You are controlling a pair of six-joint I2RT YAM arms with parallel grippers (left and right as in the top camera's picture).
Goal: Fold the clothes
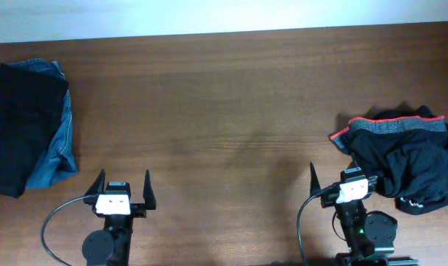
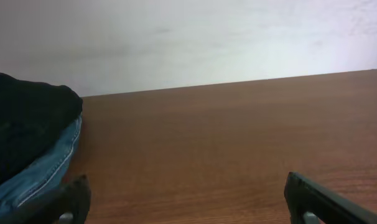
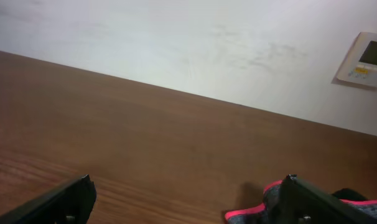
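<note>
A crumpled black garment with a heathered grey waistband edged in red [image 1: 401, 151] lies at the table's right side; its red-edged corner shows in the right wrist view [image 3: 263, 208]. A stack of folded black clothes on blue denim [image 1: 24, 133] sits at the far left, also in the left wrist view [image 2: 27, 137]. My left gripper [image 1: 124, 186] is open and empty near the front edge. My right gripper [image 1: 342, 177] is open and empty, its right finger beside the crumpled garment.
The wooden table [image 1: 224, 111] stretches between the two piles. A white wall lies beyond the far edge, with a small wall panel [image 3: 366, 59] at upper right in the right wrist view.
</note>
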